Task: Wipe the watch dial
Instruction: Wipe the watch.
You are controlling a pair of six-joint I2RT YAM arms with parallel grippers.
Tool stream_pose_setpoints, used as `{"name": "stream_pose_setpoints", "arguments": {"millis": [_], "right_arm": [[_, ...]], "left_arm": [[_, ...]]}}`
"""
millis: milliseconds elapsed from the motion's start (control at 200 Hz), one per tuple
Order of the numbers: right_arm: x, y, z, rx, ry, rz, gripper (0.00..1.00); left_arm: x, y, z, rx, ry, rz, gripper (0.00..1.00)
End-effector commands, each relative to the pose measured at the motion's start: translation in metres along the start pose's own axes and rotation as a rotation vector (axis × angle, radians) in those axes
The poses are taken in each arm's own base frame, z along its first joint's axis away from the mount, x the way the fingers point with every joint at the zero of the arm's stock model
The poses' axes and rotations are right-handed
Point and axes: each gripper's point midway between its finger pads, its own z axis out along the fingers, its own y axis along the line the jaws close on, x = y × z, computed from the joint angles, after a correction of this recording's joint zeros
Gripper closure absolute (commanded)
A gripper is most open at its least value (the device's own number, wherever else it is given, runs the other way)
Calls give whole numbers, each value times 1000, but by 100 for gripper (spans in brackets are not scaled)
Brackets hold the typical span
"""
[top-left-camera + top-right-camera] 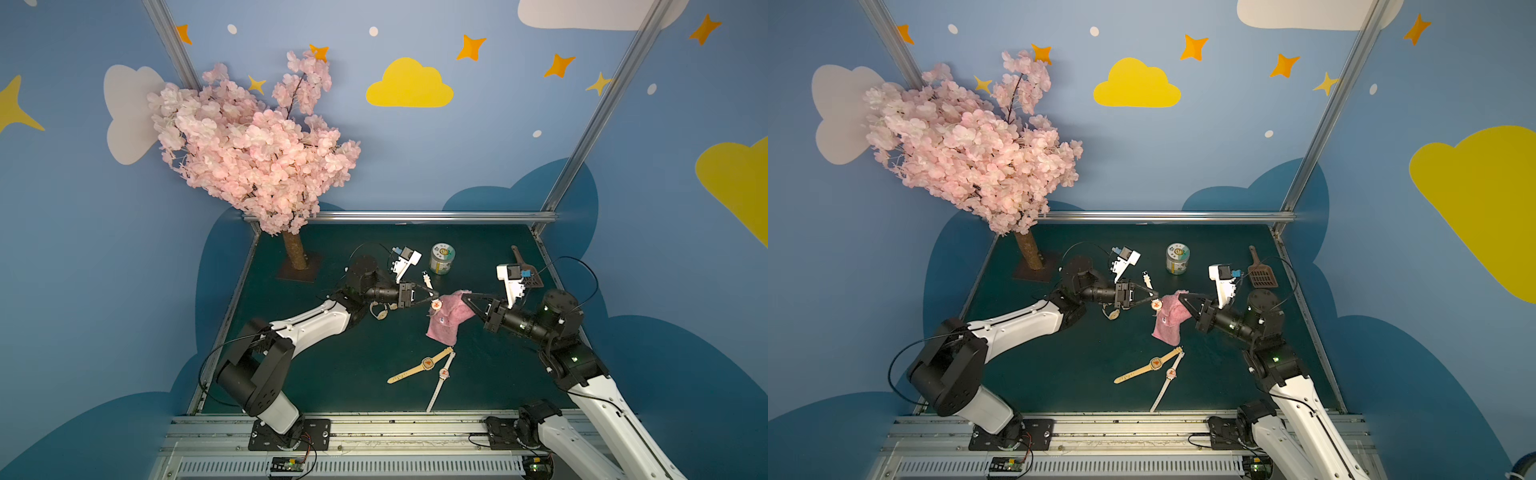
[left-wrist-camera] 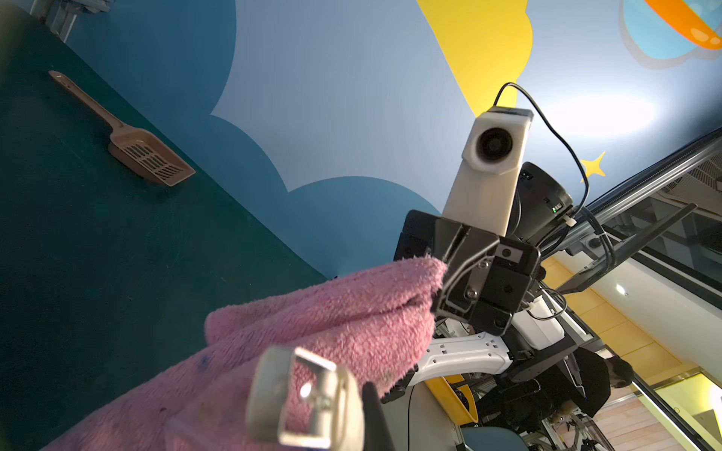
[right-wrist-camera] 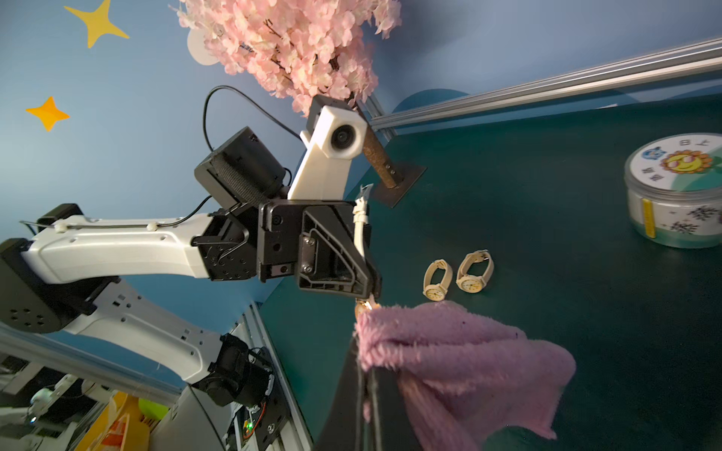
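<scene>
Left gripper (image 1: 432,299) clamped on watch (image 1: 427,281) above table (image 1: 332,374) centre; right gripper (image 1: 465,297) pinching pink cloth (image 1: 448,322) against dial (image 1: 436,305). Advice: short light strokes, watch held steady.

Bare mat (image 1: 353,374) front-left; jar (image 1: 441,258), scoop (image 1: 1262,276) rearward

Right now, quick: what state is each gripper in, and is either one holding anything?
Left gripper: closed, holding the white-strap watch.
Right gripper: closed, holding the pink cloth.
</scene>
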Motion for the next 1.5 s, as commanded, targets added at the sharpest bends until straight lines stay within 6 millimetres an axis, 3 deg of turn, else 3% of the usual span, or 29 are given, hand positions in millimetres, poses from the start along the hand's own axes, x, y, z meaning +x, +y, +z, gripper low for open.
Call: {"name": "stream_pose_setpoints", "arguments": {"millis": [0, 270, 606, 786, 891, 1191, 1372, 1497], "right_arm": [[-2, 16, 8, -72, -24, -41, 100], [21, 13, 30, -57, 46, -32, 100], [48, -20, 46, 100, 113, 11, 100], [65, -52, 46, 264, 167, 59, 100], [71, -59, 47, 291, 179, 80, 100], [75, -55, 41, 288, 200, 91, 100], [72, -41, 22, 268, 193, 59, 100], [60, -32, 6, 273, 143, 23, 100]], "left_arm": [[-9, -11, 3, 11, -20, 43, 97], [-6, -16, 7, 10, -25, 47, 97], [-5, -24, 7, 14, -30, 56, 97], [-6, -27, 6, 17, -33, 63, 97], [-5, -29, 5, 19, -34, 66, 97], [-4, -27, 2, -2, -36, 74, 97], [-5, -22, -3, -24, -51, 70, 97], [-6, -20, -6, -32, -56, 68, 97]]}}
